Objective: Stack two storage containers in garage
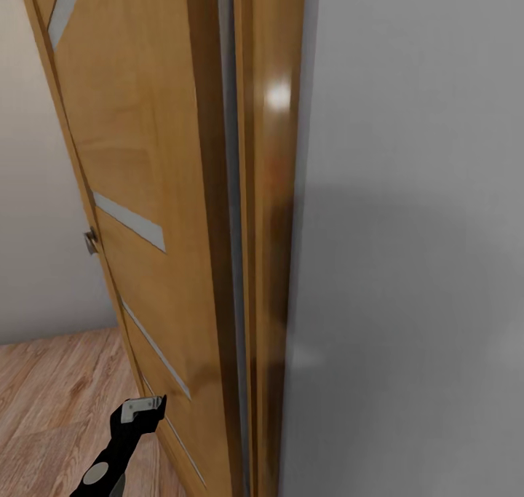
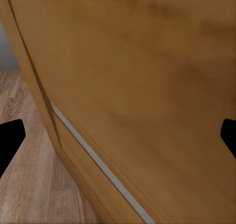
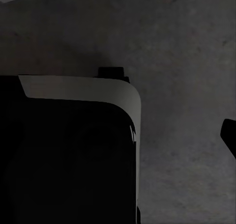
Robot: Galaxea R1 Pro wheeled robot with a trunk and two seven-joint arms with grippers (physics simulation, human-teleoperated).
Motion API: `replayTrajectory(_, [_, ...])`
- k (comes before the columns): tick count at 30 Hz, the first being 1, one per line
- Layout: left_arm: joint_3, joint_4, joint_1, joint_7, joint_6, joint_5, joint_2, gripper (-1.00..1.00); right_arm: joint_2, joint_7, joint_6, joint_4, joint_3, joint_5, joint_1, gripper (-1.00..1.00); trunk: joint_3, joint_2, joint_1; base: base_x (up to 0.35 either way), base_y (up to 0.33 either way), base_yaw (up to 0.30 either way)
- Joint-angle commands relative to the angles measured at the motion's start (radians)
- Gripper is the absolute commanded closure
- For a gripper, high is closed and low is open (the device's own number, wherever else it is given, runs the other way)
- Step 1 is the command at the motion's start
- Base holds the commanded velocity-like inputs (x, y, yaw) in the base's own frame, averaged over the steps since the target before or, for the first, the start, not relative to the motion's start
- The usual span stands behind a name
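Observation:
The two storage containers are out of view. My left gripper (image 1: 143,408) hangs low, close to the face of an open wooden door (image 1: 145,155). In the left wrist view its black fingertips (image 2: 11,138) sit at opposite edges of the picture, so the left gripper (image 2: 118,138) is open and empty, with the door panel (image 2: 147,76) right ahead. In the right wrist view, one black fingertip (image 3: 229,135) of my right gripper hangs over the dark grey concrete floor (image 3: 187,47), with nothing held.
The door's frame (image 1: 269,228) stands right in front of me, with a plain pale grey wall (image 1: 415,228) to its right. Light wood-plank flooring (image 1: 51,402) lies left of the door, which carries a metal handle (image 1: 91,241). My black base (image 3: 69,150) is below the right arm.

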Motion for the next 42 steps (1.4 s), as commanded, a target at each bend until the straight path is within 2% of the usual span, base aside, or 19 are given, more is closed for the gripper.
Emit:
replayTrajectory(1, [-0.001,0.001,-0.001,-0.002,-0.003,0.010,0.000,-1.00,0.000,0.003,0.003,-0.001,-0.001,0.000,0.000,-1.00,-0.001,-0.001,0.000,0.000,0.000,0.000])
replayTrajectory(30, [-0.001,0.002,-0.001,-0.002,-0.003,0.010,0.002,-1.00,-0.004,0.002,0.003,0.000,-0.001,0.000,0.000,-1.00,-0.001,-0.001,0.000,0.002,0.000,0.000])
replayTrajectory(42, [-0.002,0.002,-0.001,-0.002,-0.003,0.010,0.004,-1.00,-0.004,0.001,0.003,0.000,-0.001,0.000,0.000,-1.00,-0.001,-0.001,0.000,0.141,0.000,0.000])
